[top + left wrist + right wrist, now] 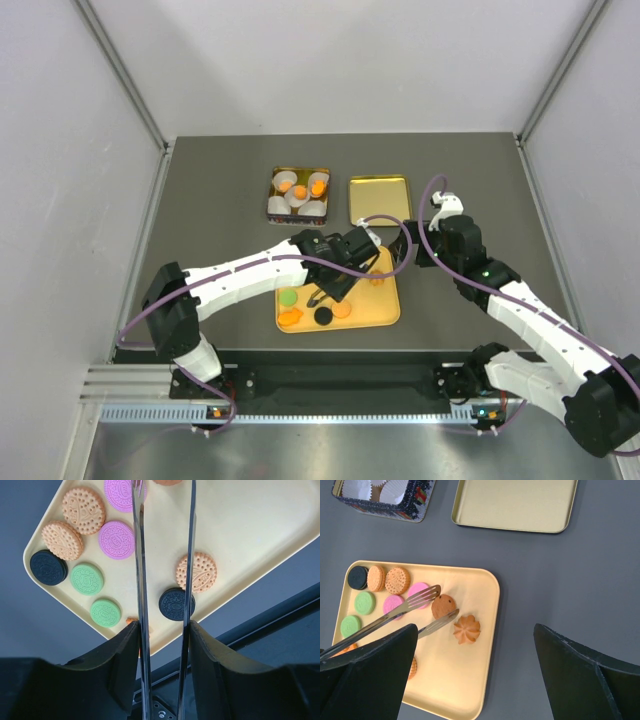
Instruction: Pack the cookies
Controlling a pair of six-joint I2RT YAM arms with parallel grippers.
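Yellow tray (465, 675) lies near the front edge of your bench (560, 590). Most cookies (395, 580) crowd its left side, and the front right corner is bare. A black one (172, 604) sits close to the front rim. Your left jaws grip the tongs (395, 611). The tips sit on either side of a round brown cookie (443, 606), with a flower cookie (466, 629) just beside it. Your right jaws are wide and hold nothing. Bare bench lies right of the tray. The tin (417, 502) and lid (515, 502) sit farther back, apart from the tray.
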